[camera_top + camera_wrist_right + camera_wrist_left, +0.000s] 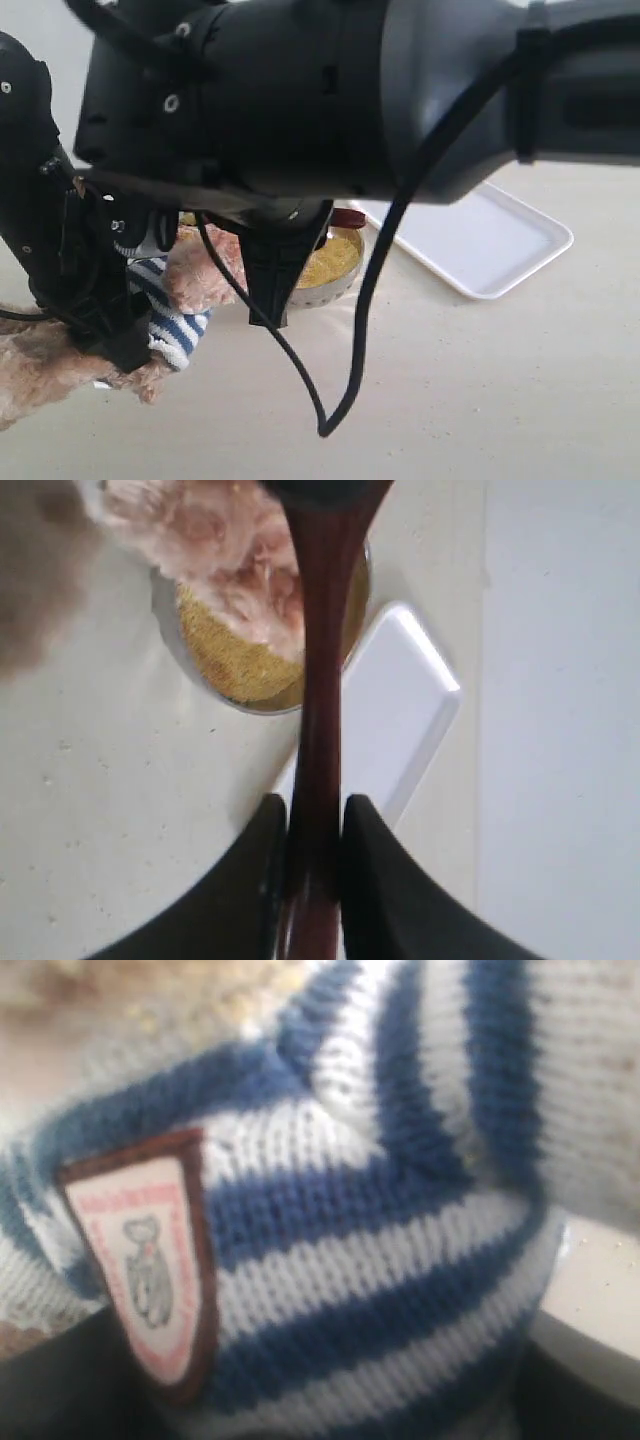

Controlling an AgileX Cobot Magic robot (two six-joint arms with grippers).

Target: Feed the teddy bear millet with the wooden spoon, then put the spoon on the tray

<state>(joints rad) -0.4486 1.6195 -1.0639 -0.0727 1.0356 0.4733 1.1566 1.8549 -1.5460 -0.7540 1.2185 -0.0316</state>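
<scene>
Here, the left wrist view shows the teddy bear's (380, 1260) knitted navy-and-white stripes and, alone of the views, the shield-shaped crest badge (140, 1260). In the exterior view it lies fluffy at lower left against the left gripper (112, 335), jaws indiscernible. The flat white tray (490, 245) sits right of centre. The right gripper (315, 815) clamps the glossy wooden spoon (320, 680) over grainy millet (225, 655) in a round steel bowl (320, 293).

A small round steel bowl (328, 290) (166, 630) stands upright on the worktop (480, 380) (120, 810). Its shiny wall throws a faint bright patch onto the surface just beside it. The worktop is pale cream, smooth and matte, with a few tiny dark specks.
</scene>
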